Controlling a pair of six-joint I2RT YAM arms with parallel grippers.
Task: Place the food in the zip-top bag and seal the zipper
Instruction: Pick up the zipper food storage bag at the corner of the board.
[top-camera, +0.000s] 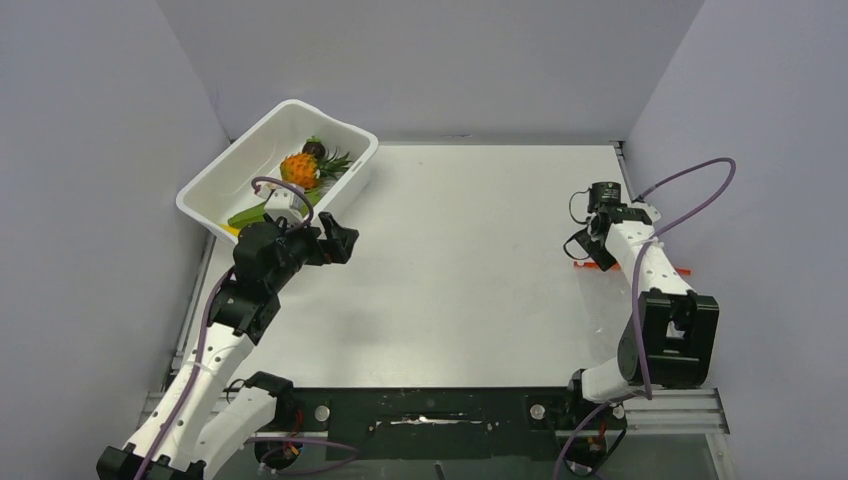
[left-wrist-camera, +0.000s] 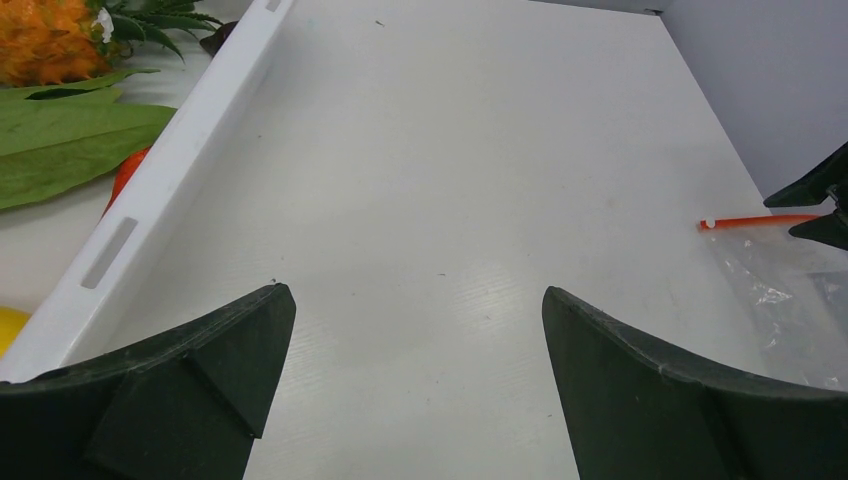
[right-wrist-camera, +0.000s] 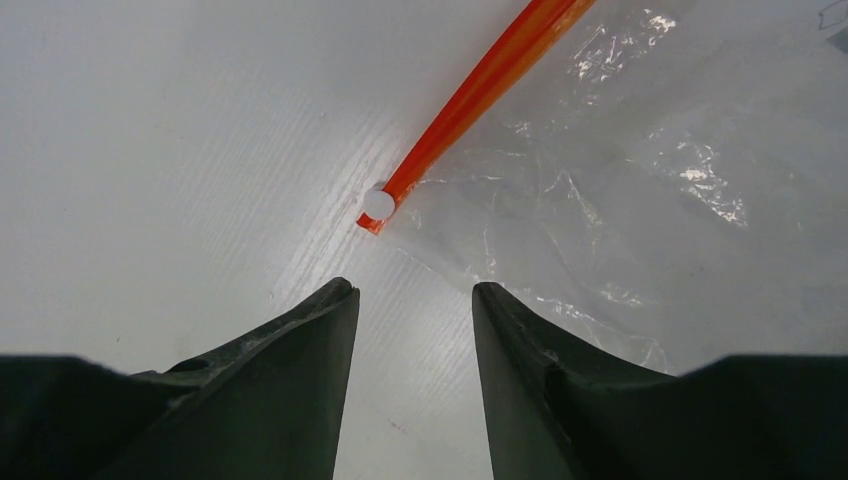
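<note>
The food lies in a white tub (top-camera: 350, 135): an orange pineapple (top-camera: 298, 168) with a green crown, green leafy pieces (top-camera: 250, 213), a red chili (left-wrist-camera: 125, 175) and a yellow banana (left-wrist-camera: 8, 325). My left gripper (top-camera: 343, 238) is open and empty over bare table beside the tub's right rim (left-wrist-camera: 170, 160). The clear zip-top bag (right-wrist-camera: 620, 180) lies flat at the right, its red zipper (right-wrist-camera: 480, 85) along its back edge. My right gripper (right-wrist-camera: 415, 290) is open, low over the bag's corner, just short of the zipper's end. In the top view the right arm hides most of the bag.
The tub stands at the back left against the left wall. Grey walls close in the table on the left, back and right. The zipper (left-wrist-camera: 765, 220) and my right gripper's fingers (left-wrist-camera: 815, 195) show at the right edge of the left wrist view.
</note>
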